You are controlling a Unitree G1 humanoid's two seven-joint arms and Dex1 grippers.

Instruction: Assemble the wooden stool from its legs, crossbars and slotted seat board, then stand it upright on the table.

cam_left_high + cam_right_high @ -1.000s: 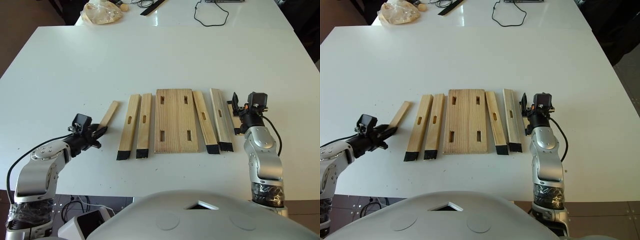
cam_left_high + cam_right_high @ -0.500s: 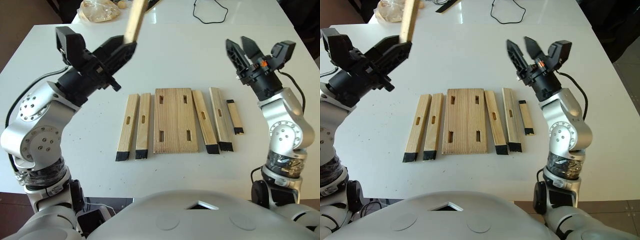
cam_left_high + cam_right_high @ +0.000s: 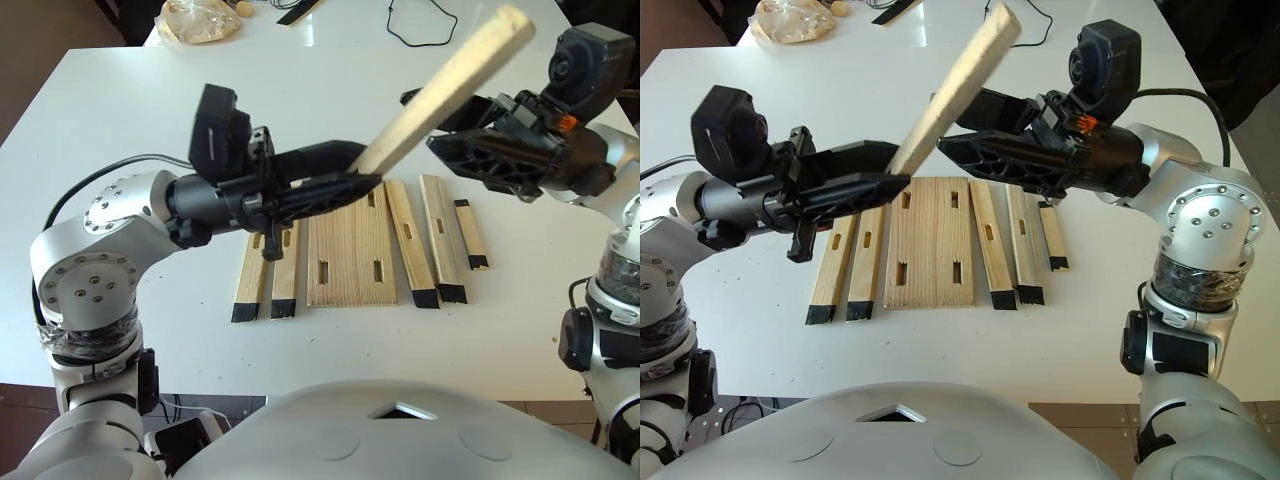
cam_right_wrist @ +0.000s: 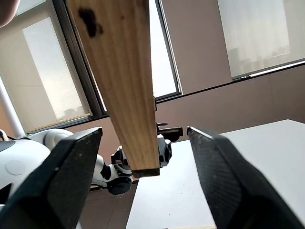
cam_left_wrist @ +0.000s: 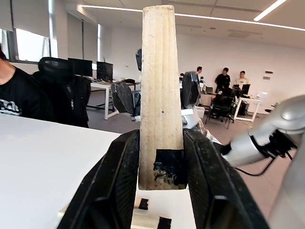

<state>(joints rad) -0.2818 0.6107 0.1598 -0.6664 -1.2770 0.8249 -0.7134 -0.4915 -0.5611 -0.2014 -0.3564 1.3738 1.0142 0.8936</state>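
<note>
My left gripper [image 3: 368, 165] is shut on the black-tipped end of a short wooden crossbar [image 3: 440, 90] and holds it in the air above the seat board, slanting up and to the right. In the left wrist view the crossbar [image 5: 161, 95] is clamped between both fingers [image 5: 119, 186]. My right gripper [image 3: 420, 120] is open, its fingers [image 4: 71, 176] standing on either side of the crossbar [image 4: 125, 86] without touching it. The slotted seat board [image 3: 348, 240] lies flat on the table, with two legs [image 3: 258, 250] to its left, two legs [image 3: 408, 240] to its right, and a second crossbar [image 3: 468, 232] at the far right.
The white table [image 3: 120, 120] has open room on both sides of the row of parts. A plastic bag [image 3: 203, 20] and a black cable [image 3: 420, 25] lie on the adjoining table at the back.
My left arm has swung the crossbar from the upper left to the middle, above the seat board. My right gripper has come in from the right and now straddles the crossbar.
</note>
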